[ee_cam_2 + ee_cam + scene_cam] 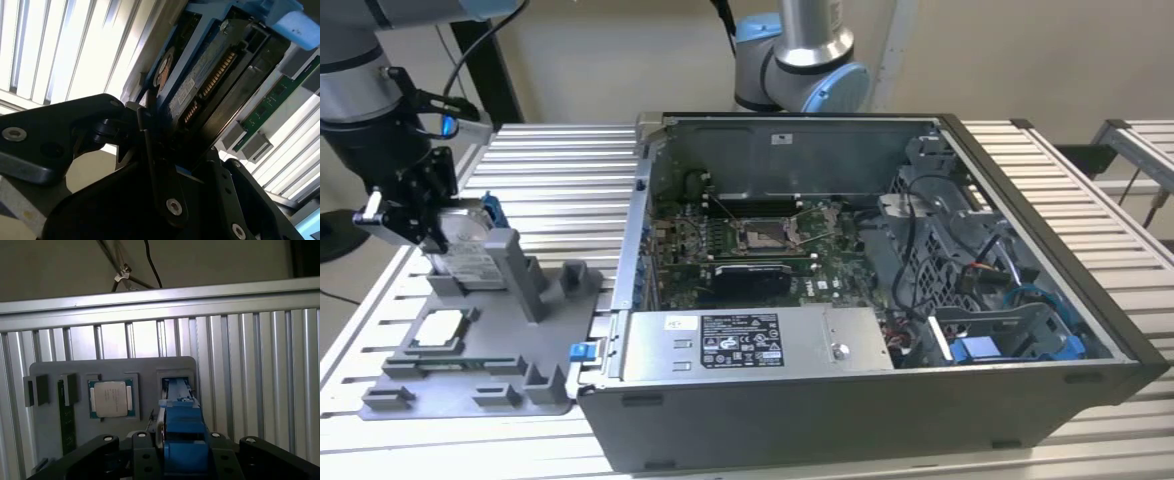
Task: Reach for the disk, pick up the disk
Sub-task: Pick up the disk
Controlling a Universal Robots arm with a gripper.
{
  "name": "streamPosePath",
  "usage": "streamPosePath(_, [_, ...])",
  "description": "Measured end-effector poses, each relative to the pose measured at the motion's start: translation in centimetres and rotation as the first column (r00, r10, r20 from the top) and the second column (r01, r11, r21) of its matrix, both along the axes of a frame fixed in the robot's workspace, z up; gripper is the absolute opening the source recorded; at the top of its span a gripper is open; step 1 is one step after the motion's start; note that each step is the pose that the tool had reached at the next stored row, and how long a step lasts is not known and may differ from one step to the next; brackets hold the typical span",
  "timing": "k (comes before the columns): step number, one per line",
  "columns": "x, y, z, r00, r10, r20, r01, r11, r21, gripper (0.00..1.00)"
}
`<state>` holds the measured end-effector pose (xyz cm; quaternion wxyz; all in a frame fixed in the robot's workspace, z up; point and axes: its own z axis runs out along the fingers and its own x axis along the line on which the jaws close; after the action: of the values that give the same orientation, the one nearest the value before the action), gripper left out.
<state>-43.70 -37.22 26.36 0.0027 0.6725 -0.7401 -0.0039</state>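
Observation:
The disk (470, 258), silver with a white label and a blue bracket, stands on edge at the exterior view's left, over the upright slot of the grey fixture (520, 345). My black gripper (430, 232) grips it from above, one finger on each flat side. In the first wrist view the blue bracket of the disk (182, 422) sits between the fingers of the gripper (182, 445), above the fixture's slot. The second wrist view shows the disk's underside (210, 75) with its gold connector, and a finger (157, 165) pressed against it.
The fixture also holds a small square silver chip (443, 325) (110, 398) and a green memory stick (65, 415). An open computer case (854, 260) takes up the middle of the slatted aluminium table (547, 170). A second robot arm (801, 50) stands behind the case.

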Motion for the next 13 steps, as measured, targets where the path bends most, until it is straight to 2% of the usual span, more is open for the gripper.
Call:
streamPosePath(7, [0.0, 0.0, 0.12, 1.0, 0.0, -0.0004, 0.0, 1.0, -0.0002, 0.0])
streamPosePath(13, [0.0, 0.0, 0.87, 1.0, 0.0, 0.0, 0.0, 1.0, 0.0, 0.0])
